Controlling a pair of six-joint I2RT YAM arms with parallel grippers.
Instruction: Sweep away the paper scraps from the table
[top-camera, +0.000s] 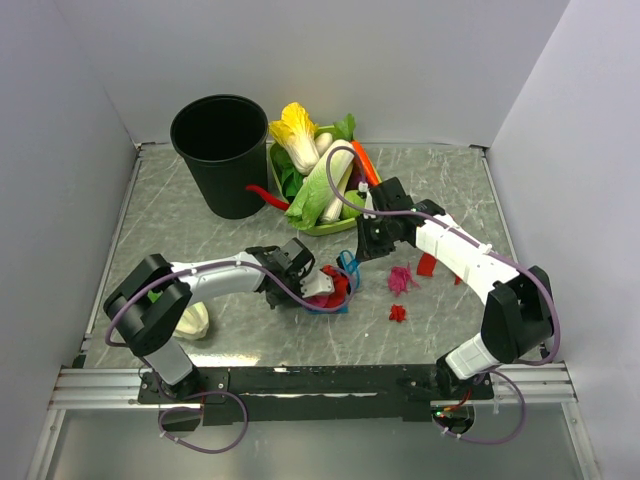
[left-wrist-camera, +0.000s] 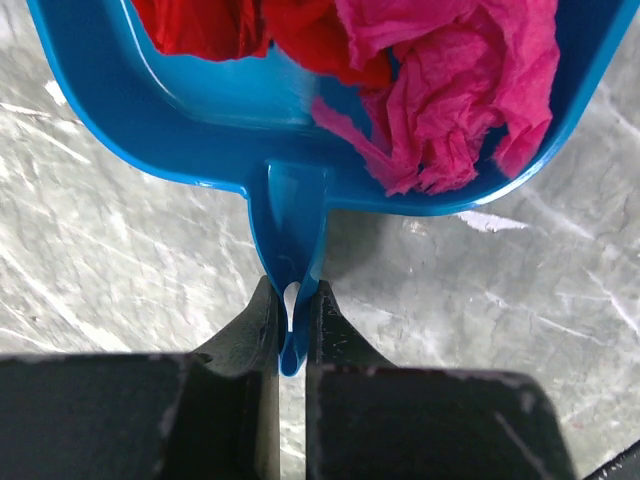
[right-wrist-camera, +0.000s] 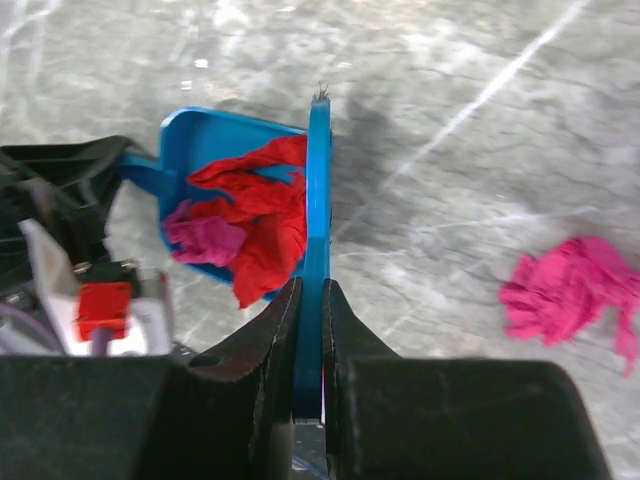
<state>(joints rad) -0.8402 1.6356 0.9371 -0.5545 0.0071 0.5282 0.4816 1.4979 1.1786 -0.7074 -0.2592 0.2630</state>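
My left gripper (top-camera: 312, 282) (left-wrist-camera: 293, 300) is shut on the handle of a blue dustpan (top-camera: 338, 300) (left-wrist-camera: 220, 120) (right-wrist-camera: 205, 140) resting on the table (top-camera: 200, 235). The pan holds red and magenta paper scraps (left-wrist-camera: 450, 90) (right-wrist-camera: 260, 215). My right gripper (top-camera: 362, 250) (right-wrist-camera: 310, 300) is shut on a thin blue brush (top-camera: 348, 265) (right-wrist-camera: 318, 190) standing on edge at the pan's open side. More paper scraps lie loose to the right: a magenta wad (top-camera: 401, 278) (right-wrist-camera: 570, 290), a small red bit (top-camera: 398, 313) and a red strip (top-camera: 427, 264).
A black bin (top-camera: 220, 150) stands at the back left. A green tray (top-camera: 318, 228) of vegetables sits beside it, with a carrot (top-camera: 365, 162) and a red chili pepper (top-camera: 265, 195). A pale rounded object (top-camera: 195, 322) lies by the left arm's elbow.
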